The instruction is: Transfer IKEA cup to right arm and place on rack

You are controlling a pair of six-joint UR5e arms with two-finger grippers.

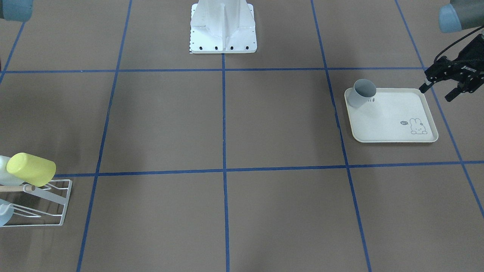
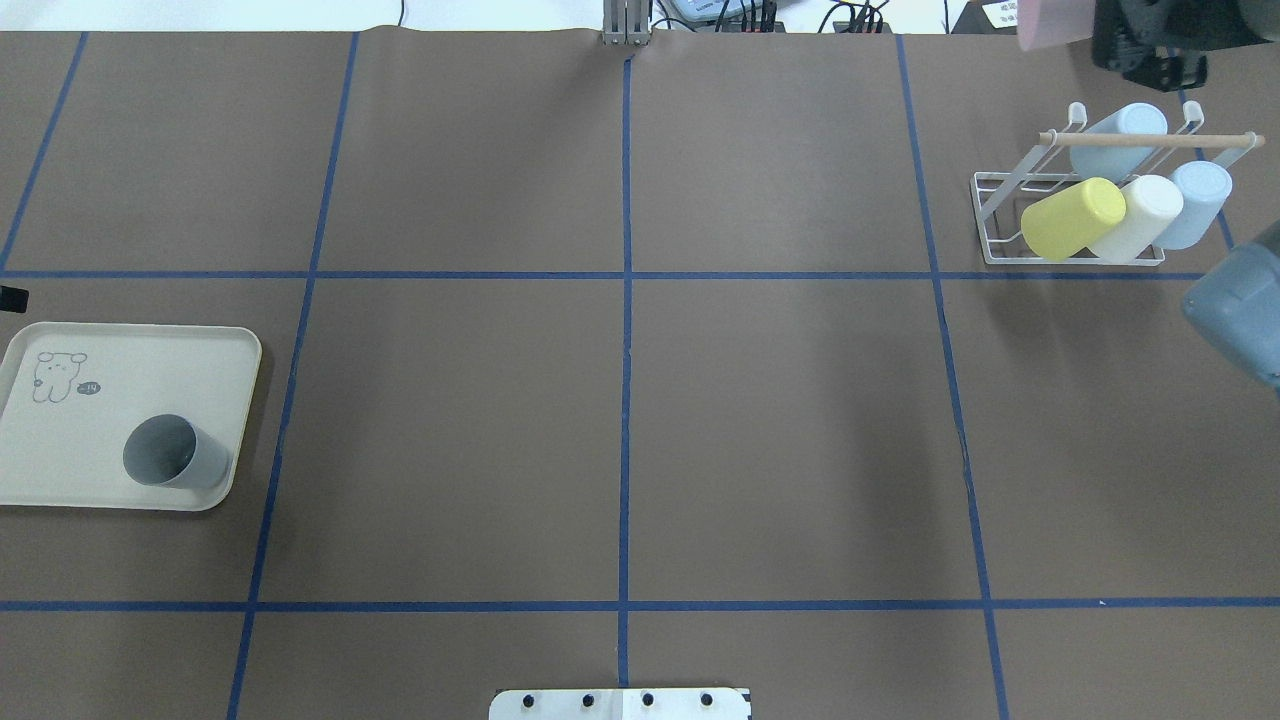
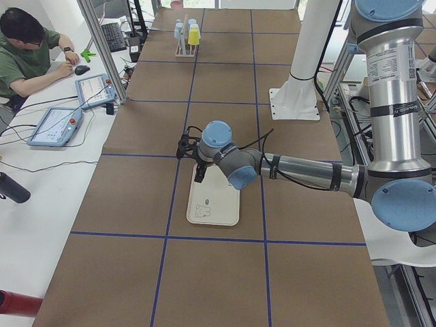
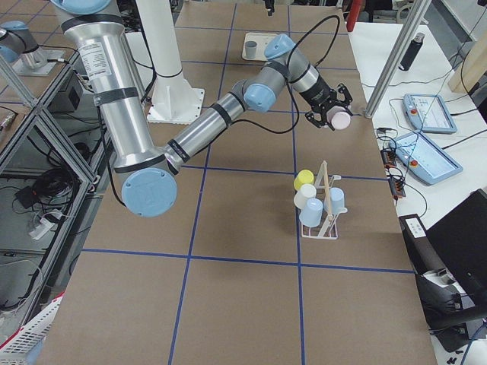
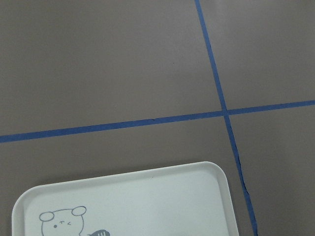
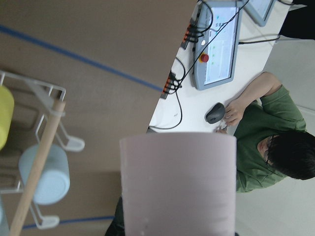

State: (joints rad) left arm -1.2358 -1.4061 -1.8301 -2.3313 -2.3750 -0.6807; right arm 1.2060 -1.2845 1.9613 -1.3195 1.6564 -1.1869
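Front view: the left gripper (image 1: 436, 94) is hovering with its fingers apart just off the tray (image 1: 393, 139) corner, and the grey cup (image 1: 363, 92) is sitting on that tray. Overhead: the pink cup (image 2: 1050, 25) is hanging beyond the rack (image 2: 1000, 215), clear of it. Right side: the right gripper (image 4: 332, 115) is clamping the pink cup.

Bright, even overhead light leaves soft, broad shadows on the brown paper-covered table (image 2: 780, 420); the close pale pink plastic cup (image 6: 178, 184) looks slightly soft.
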